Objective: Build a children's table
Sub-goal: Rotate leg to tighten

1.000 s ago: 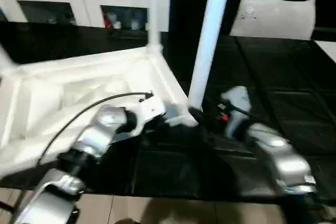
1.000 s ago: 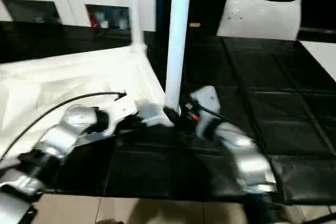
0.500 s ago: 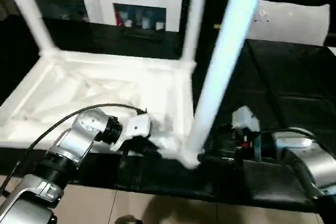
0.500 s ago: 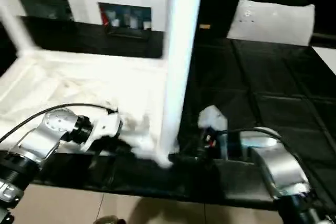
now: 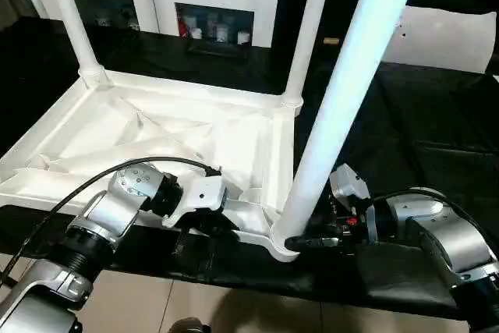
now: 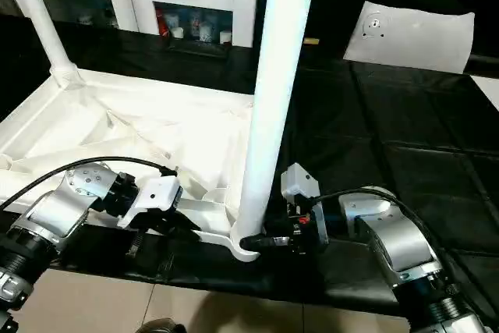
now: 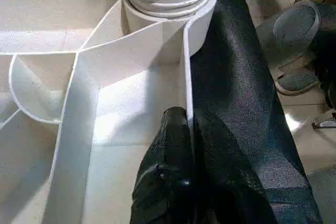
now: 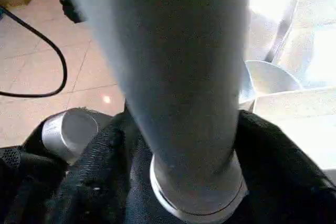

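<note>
— How far along are you getting?

— I'm working with the tabletop (image 5: pixel 156 126) lying underside up on the black mat (image 5: pixel 421 115). Two legs (image 5: pixel 69 13) are standing in the far sockets, well beyond my grippers. My right gripper (image 6: pixel 269 241) is closing its fingers around the base of a third leg (image 5: pixel 343 99), standing in the near corner socket (image 7: pixel 173 3). My left gripper (image 7: pixel 184 124) is pinching the rim wall just beside it.

— And what's remaining?

— I'm judging that at least the fourth leg is.

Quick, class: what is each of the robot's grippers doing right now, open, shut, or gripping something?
Left gripper: shut, pinching the tabletop's edge wall.
Right gripper: closed around the base of the near leg, at its corner socket.
</note>
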